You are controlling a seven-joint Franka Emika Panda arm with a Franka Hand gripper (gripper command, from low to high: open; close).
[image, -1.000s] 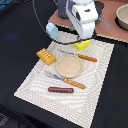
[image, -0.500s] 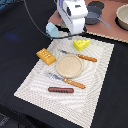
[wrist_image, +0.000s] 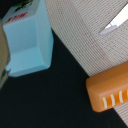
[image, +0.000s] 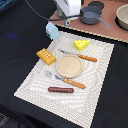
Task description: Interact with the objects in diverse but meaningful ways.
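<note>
- Toys are lying spread around a round plate (image: 68, 65) on a pale placemat (image: 35, 82), and nothing is showing signs of being stacked, filled or paired yet, so I judge the play to be at an early or in-between stage with most of it left.
- Beyond the plate a yellow cheese wedge (image: 81, 44) is sitting, a knife (image: 79, 56) is lying between the two, and a fork (image: 65, 79) is resting just on the plate's near side.
- Nearer the camera than the plate, a brown sausage (image: 61, 90) is lying alone; an orange bread block (image: 45, 56) is sitting toward the exterior view's left of the plate.
- Off the mat, well beyond the plate, a light blue milk carton is standing on the dark counter (image: 17, 45), with a grey pan (image: 91, 15) on a brown board (image: 107, 31) further back.
- The arm (image: 69, 7) is hovering above the carton, cut off by the frame edge.
- The fingers are spread wide open, and nothing appears to be carried.
- The wrist view is blurring, showing only the carton (wrist_image: 27, 42), the bread block (wrist_image: 107, 92) and a knife tip (wrist_image: 116, 21).
</note>
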